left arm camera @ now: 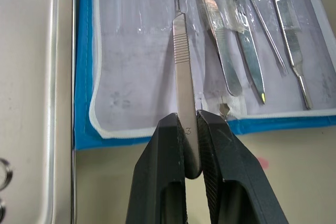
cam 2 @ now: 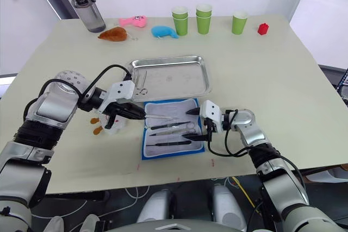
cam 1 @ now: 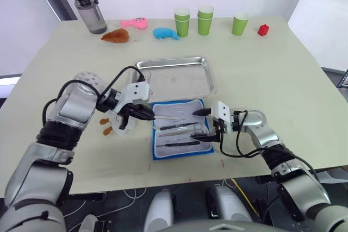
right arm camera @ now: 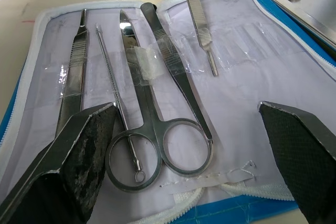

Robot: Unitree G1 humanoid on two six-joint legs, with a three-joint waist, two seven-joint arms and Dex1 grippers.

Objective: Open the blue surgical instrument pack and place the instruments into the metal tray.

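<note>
Beige surface point(cam 1: 283, 80) carries all items; white wall behind. Blue surgical instrument pack point(cam 1: 182, 152) lies unfolded flat near robot edge, pale lining up, just beside the near rim of the metal tray point(cam 1: 208, 70). Tray already holds ring-handled scissors point(cam 2: 140, 80) at its L end.

L claw point(cam 1: 148, 114) clenched on flat scalpel handle point(left arm camera: 184, 61), gripping butt end (marked "3"); handle tip lies over pack lining, pointing across pack. Grip at the very end probably lets the tool slide out of its pocket lengthwise.

R claw point(cam 1: 213, 125) released, fingers wide, resting at pack's R edge, prob. to pin the pack flat while the L arm pulls. Cannot tell if it touches the fabric.

Instruments point(right arm camera: 152, 103) left in pack: scissors w/ tape on blades, probe, tweezers, another flat handle, side by side under clear pockets.

Judgement: extraction step, task partway. Next needs lift clear, then short carry to tray.

Far edge: bottle point(cam 1: 88, 8), green cups point(cam 1: 205, 20), toys. White plush point(cam 1: 118, 122) beside L claw.
</note>
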